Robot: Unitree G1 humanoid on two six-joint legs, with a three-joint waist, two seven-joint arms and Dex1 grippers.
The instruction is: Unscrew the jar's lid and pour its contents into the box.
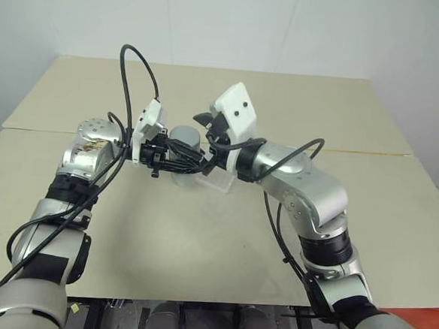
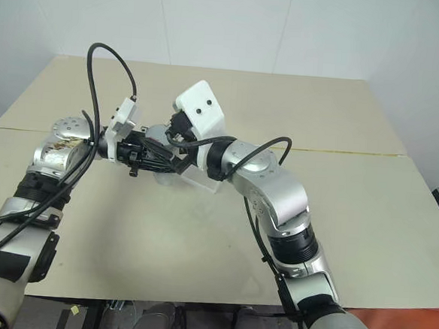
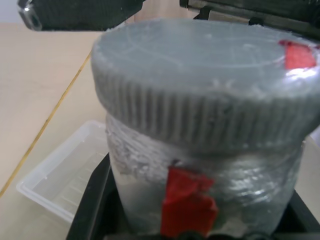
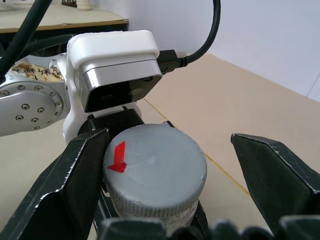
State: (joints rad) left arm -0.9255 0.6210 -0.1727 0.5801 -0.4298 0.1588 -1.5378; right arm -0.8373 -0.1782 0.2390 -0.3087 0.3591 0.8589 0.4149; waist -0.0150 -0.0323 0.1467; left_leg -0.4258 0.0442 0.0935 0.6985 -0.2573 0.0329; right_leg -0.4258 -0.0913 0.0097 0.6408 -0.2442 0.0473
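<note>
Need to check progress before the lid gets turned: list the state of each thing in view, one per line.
Jar: upright, held above the table in the left claw, closed.
Lid: on the jar, red mark on top.
Left claw: shut on the jar.
Right claw: open, one finger on each side of the lid, one finger at its rim, the other apart.
Box: on the table to the right of the jar, nothing visible in it.

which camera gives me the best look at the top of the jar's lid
The right wrist view: the lid shows its whole round top with the red mark, between the open right gripper fingers. The left wrist view shows its ribbed edge from the side. In the head views the grippers mostly hide it.
</note>
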